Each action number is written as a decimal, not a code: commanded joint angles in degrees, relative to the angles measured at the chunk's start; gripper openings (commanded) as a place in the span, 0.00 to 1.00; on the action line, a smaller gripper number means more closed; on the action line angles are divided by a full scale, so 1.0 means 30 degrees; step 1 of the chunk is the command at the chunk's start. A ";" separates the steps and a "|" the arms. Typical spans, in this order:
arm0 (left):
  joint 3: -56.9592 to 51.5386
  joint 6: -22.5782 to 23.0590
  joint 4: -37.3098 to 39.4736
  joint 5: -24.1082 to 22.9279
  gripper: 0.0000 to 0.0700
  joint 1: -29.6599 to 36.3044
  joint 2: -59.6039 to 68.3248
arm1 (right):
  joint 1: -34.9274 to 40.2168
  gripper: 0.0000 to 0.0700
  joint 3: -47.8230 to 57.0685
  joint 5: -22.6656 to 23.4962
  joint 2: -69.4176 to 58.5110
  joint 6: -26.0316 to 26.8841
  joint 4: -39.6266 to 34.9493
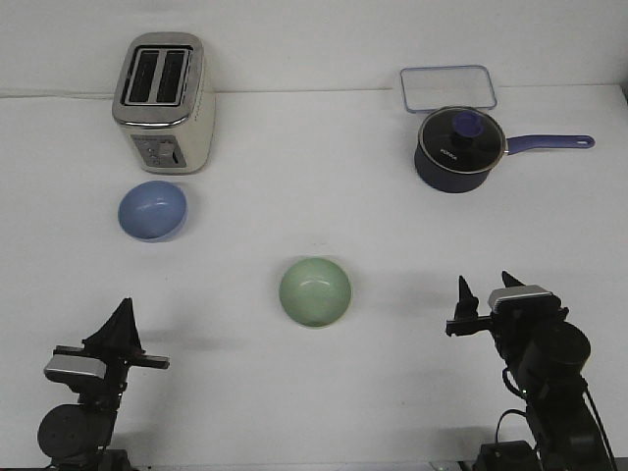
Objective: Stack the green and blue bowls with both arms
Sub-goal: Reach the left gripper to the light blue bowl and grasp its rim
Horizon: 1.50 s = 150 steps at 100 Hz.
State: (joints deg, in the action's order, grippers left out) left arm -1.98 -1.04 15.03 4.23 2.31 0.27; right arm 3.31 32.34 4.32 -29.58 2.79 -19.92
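The pale green bowl [315, 291] sits upright on the white table, near the middle. The light blue bowl [153, 210] sits upright further back on the left, just in front of the toaster. My left gripper [125, 306] is raised above the table at the front left, its fingers meeting in one point, empty, well in front of the blue bowl. My right gripper [486, 285] is at the front right with its two fingertips apart, empty, to the right of the green bowl. Neither gripper touches a bowl.
A cream and silver toaster [164, 104] stands at the back left. A dark navy lidded saucepan [459, 147] with a purple handle pointing right stands at the back right, with a clear rectangular lidded container [447, 87] behind it.
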 commanded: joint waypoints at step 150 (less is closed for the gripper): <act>-2.3707 -0.1413 -1.6079 -0.2193 0.62 -0.1428 2.3948 | 0.0000 0.71 0.0102 -0.0095 0.0095 0.0153 0.0066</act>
State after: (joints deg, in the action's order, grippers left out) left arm -70.48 -4.67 -33.52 -2.02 -1.02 69.25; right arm 3.31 32.34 4.25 -29.17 2.83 -20.25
